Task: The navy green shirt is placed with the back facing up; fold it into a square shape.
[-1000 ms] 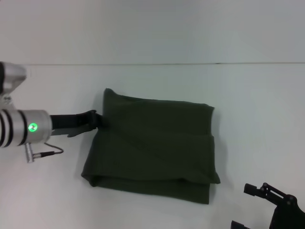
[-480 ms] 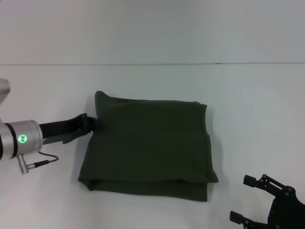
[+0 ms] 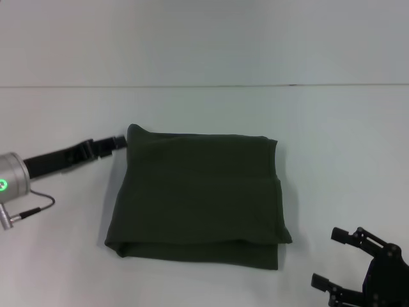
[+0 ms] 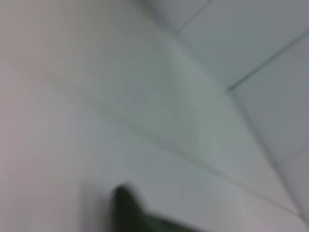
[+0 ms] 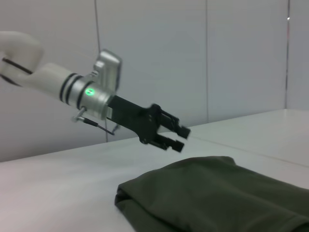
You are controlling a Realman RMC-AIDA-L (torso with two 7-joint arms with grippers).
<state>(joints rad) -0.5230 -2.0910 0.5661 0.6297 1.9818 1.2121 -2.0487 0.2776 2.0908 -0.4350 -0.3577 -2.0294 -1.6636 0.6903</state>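
The navy green shirt [image 3: 198,198] lies folded into a rough square in the middle of the white table, with layered edges along its near side; it also fills the low foreground as shirt [image 5: 217,193]. My left gripper [image 3: 119,142] hovers just left of the shirt's far-left corner, apart from the cloth. In the right wrist view this left gripper [image 5: 177,137] is lifted above the table, open with nothing between its fingers. The left wrist view is blurred and shows only a dark shirt corner [image 4: 129,210]. My right gripper [image 3: 333,259] stands open near the table's front right, off the shirt.
The white table [image 3: 332,141] stretches around the shirt on all sides. A pale wall [image 3: 204,38] rises behind the table's far edge. A thin cable [image 3: 35,208] hangs from my left wrist.
My left gripper has let go of the shirt's far-left corner and drawn back to the left. The shirt has settled flat. The right gripper has barely shifted.
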